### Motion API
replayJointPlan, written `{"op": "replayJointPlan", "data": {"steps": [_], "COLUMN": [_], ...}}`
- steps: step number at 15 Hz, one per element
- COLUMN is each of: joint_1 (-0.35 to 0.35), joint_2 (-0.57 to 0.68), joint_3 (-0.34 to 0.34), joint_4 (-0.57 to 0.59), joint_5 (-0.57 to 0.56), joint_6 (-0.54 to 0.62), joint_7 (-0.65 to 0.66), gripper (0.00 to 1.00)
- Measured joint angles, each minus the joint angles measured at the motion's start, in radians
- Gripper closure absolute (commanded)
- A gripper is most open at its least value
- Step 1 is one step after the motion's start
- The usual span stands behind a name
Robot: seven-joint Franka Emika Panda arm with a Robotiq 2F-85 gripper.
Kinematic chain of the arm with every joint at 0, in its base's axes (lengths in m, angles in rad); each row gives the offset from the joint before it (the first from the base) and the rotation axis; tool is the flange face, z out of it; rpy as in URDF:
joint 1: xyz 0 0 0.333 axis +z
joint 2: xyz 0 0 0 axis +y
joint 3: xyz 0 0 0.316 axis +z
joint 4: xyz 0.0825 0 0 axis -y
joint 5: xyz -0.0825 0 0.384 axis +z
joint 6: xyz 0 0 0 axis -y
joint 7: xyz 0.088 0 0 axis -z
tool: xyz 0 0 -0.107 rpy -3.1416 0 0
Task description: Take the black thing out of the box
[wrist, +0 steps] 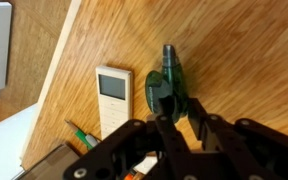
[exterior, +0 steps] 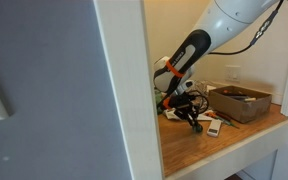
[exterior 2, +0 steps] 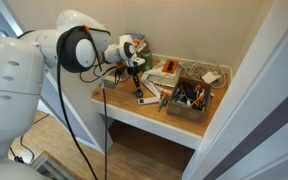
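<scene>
The black thing point(wrist: 166, 85) is a small dark, roundish lump with a short stem, seen in the wrist view just above the wooden tabletop. My gripper point(wrist: 172, 112) is shut on its near edge. It is next to the white remote point(wrist: 112, 100). In both exterior views the gripper point(exterior: 192, 118) point(exterior 2: 137, 88) hangs low over the table, apart from the brown box point(exterior: 246, 108) point(exterior 2: 189, 112), which is full of clutter. The black thing is outside the box.
The table point(exterior 2: 119, 102) sits in a narrow alcove with walls behind and beside it. A white panel point(exterior: 64, 90) hides much of an exterior view. Papers and small items lie near the box. A green-and-orange stick point(wrist: 79, 133) lies by the remote.
</scene>
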Motion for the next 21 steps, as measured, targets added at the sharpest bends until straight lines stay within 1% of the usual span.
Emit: {"op": "replayJointPlan", "data": {"steps": [2, 4, 5, 6, 7, 8, 9, 12, 14, 17, 21], "joint_1": [0.000, 0.000, 0.000, 0.000, 0.000, 0.000, 0.000, -0.005, -0.021, -0.062, -0.136], "joint_2": [0.020, 0.034, 0.039, 0.044, 0.046, 0.046, 0.045, 0.026, -0.011, -0.107, -0.267], "joint_3": [-0.004, -0.006, -0.007, -0.006, -0.006, -0.005, -0.003, 0.010, 0.028, 0.056, 0.085], "joint_4": [0.029, 0.055, 0.066, 0.076, 0.082, 0.087, 0.092, 0.100, 0.088, 0.017, -0.125], "joint_5": [0.000, 0.000, 0.000, 0.001, 0.001, 0.005, 0.011, 0.048, 0.084, 0.146, 0.246], "joint_6": [-0.013, -0.028, -0.033, -0.037, -0.038, -0.039, -0.039, -0.039, -0.030, 0.010, 0.036], "joint_7": [-0.008, -0.018, -0.022, -0.026, -0.031, -0.038, -0.050, -0.106, -0.181, -0.321, -0.560], "gripper": [0.37, 0.30, 0.22, 0.17, 0.11, 0.01, 0.00, 0.00, 0.00, 0.00, 0.00]}}
